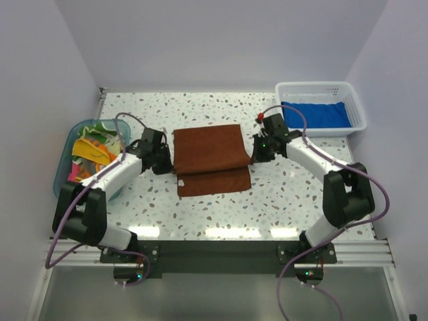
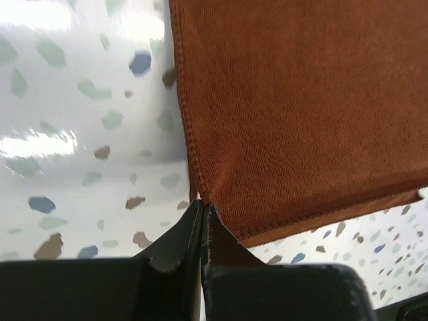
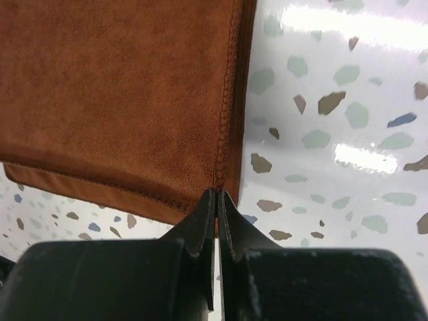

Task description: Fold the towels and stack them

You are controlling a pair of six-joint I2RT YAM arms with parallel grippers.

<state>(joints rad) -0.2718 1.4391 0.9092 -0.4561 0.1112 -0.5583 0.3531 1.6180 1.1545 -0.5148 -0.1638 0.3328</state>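
Observation:
A rust brown towel [image 1: 209, 158] lies mid-table, its upper layer lifted over the lower one. My left gripper [image 1: 167, 162] is shut on the towel's left edge; the left wrist view shows the jaws [image 2: 202, 206] pinching the stitched hem of the brown cloth [image 2: 301, 114]. My right gripper [image 1: 255, 152] is shut on the right edge; the right wrist view shows the jaws [image 3: 218, 195] closed on the hem of the cloth [image 3: 120, 93]. A royal blue towel [image 1: 314, 114] lies in the white mesh basket. Several patterned and pink towels [image 1: 93, 152] fill the teal tub.
The white mesh basket [image 1: 356, 107] stands at the back right corner. The translucent teal tub [image 1: 61, 167] stands at the left edge beside the left arm. The speckled tabletop [image 1: 221, 214] shows in front of the towel.

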